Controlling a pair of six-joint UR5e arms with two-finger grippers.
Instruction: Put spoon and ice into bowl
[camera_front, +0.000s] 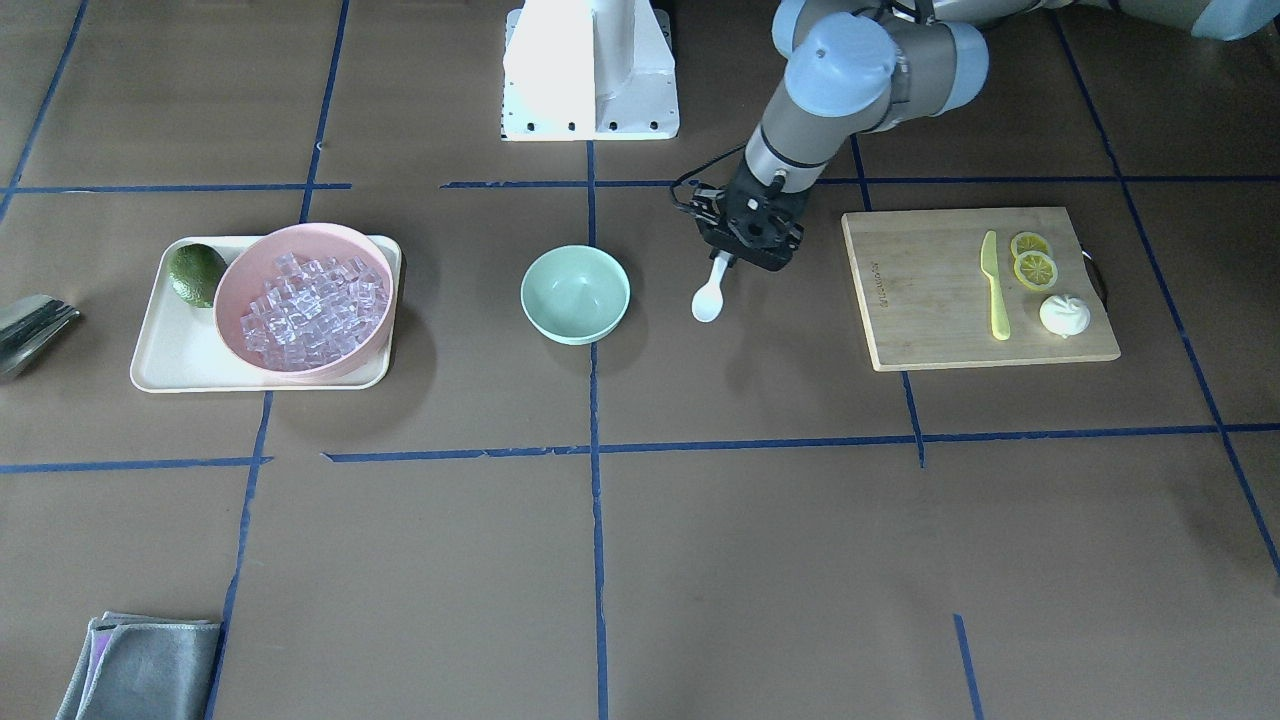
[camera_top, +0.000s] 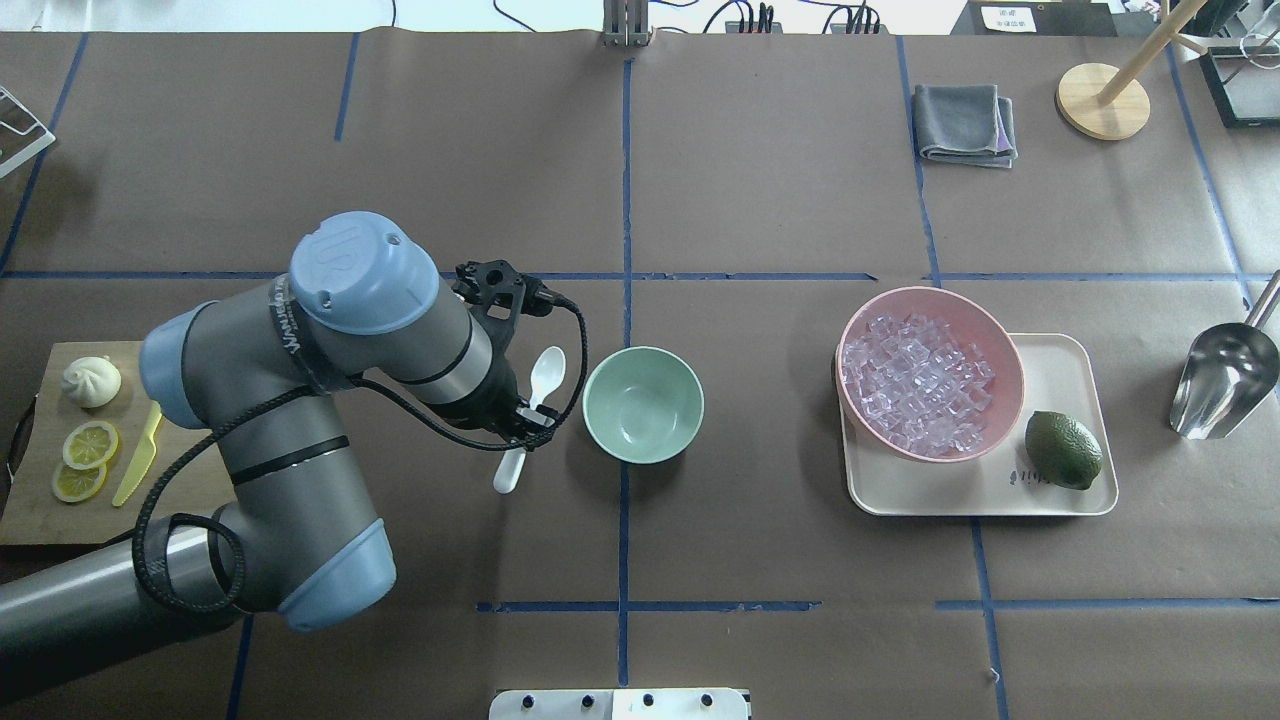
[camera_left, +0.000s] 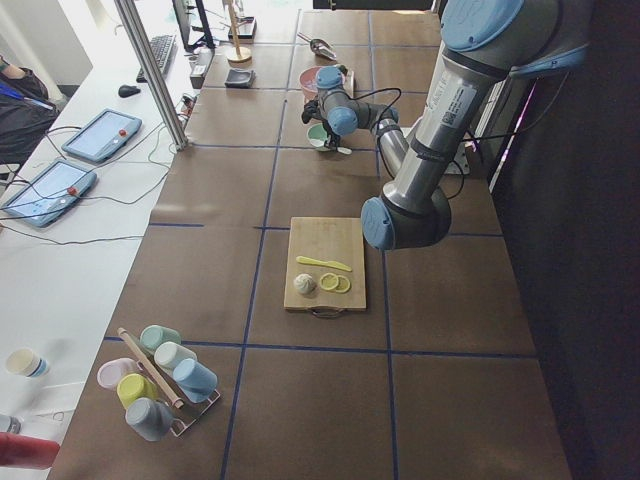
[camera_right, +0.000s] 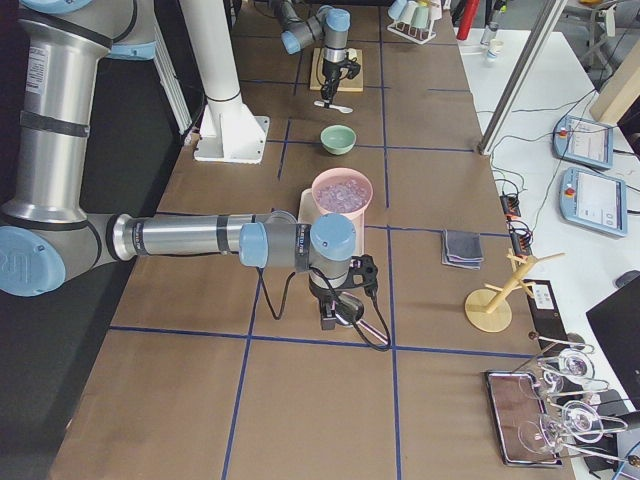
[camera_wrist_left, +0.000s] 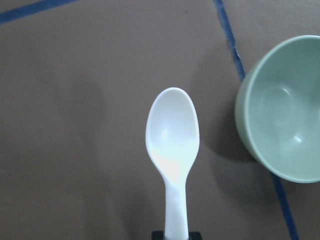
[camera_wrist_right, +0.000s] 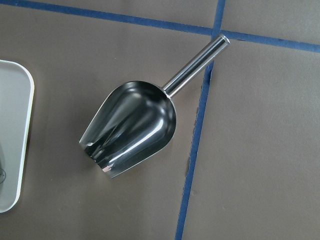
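Note:
My left gripper (camera_front: 738, 256) is shut on the handle of the white spoon (camera_front: 708, 300) and holds it just beside the mint-green bowl (camera_front: 575, 293), on the bowl's left in the overhead view (camera_top: 643, 403). The spoon (camera_wrist_left: 172, 135) shows scoop-forward in the left wrist view, with the bowl (camera_wrist_left: 285, 110) at the right edge. The ice cubes (camera_top: 915, 385) fill the pink bowl (camera_top: 1000, 340). My right gripper (camera_right: 328, 318) shows only in the exterior right view, and it is open.
A steel scoop (camera_wrist_right: 132, 127) lies under the right wrist camera, right of the cream tray (camera_top: 1060, 495) that holds the pink bowl and a green fruit (camera_top: 1063, 450). A cutting board (camera_front: 920, 290) holds a yellow knife, lemon slices and a bun. A grey cloth (camera_top: 965, 123) lies far back.

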